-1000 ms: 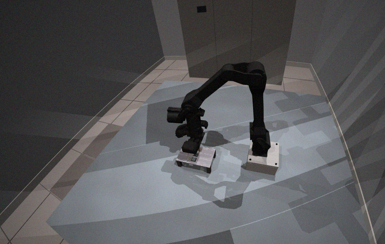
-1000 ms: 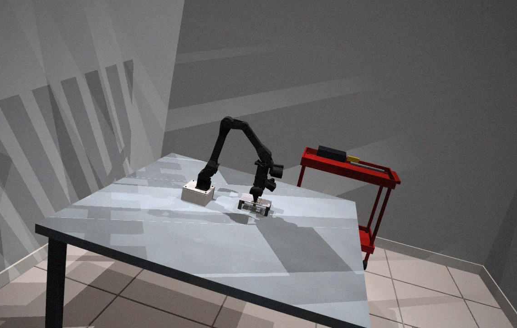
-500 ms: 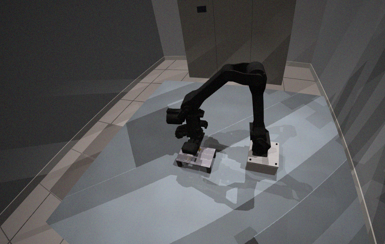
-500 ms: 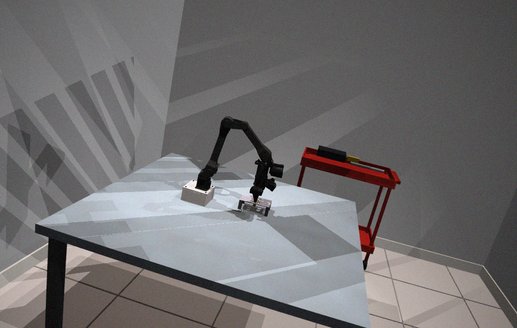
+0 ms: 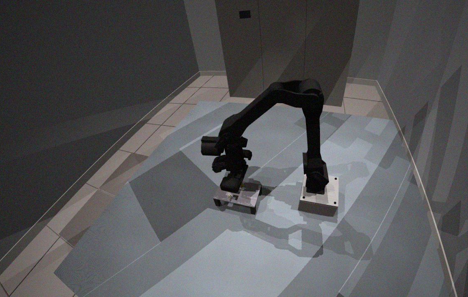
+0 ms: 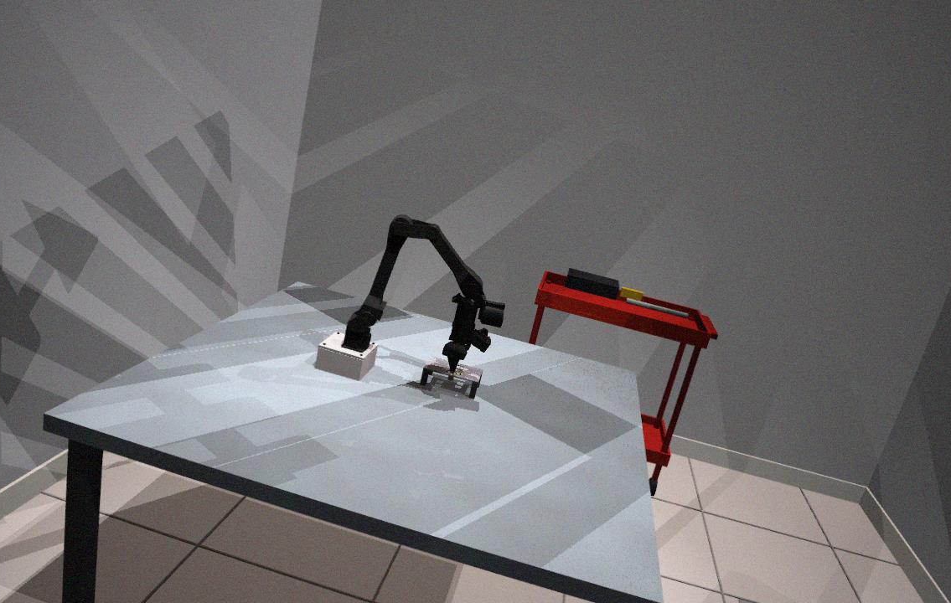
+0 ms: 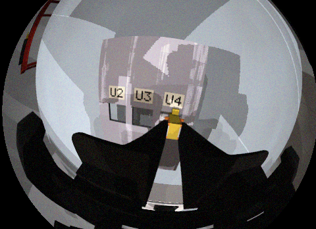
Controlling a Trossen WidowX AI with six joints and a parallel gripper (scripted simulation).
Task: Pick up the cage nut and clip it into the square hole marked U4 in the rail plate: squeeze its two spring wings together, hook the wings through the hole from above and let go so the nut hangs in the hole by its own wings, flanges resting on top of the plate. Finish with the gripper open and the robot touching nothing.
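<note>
See gripper (image 5: 241, 184) (image 6: 452, 373) (image 7: 173, 126) pointing down, clenched on yellow cage nut (image 5: 241, 185) (image 6: 451, 378) (image 7: 173, 131). Find nut right between fingertips, orange bits pinched at left and right in wrist view, long axis running near to far there. Only one arm, so no nearer-hand choice.

Key relation: square hole marked U4 (image 7: 167, 113) directly by nut's far end in wrist view, just below its label, mostly covered. Can't tell whether over hole, partly in or hooked. Looks like alignment or insertion stage; probably needs checking for square fit, then lowering or seating before release. Could catch on hole edge or spring out if let go early.

Note U3 hole (image 7: 142, 116) just left, U2 hole (image 7: 117, 112) farther left, both outside apparent path. See rail plate (image 5: 252, 195) (image 6: 471, 369) (image 7: 115, 58) raised on legs over table (image 5: 265, 273) (image 6: 389, 450) (image 7: 280, 64). Nothing apparent blocking from above. Ignore red cart (image 6: 613, 316) (image 7: 35, 31), well apart.
</note>
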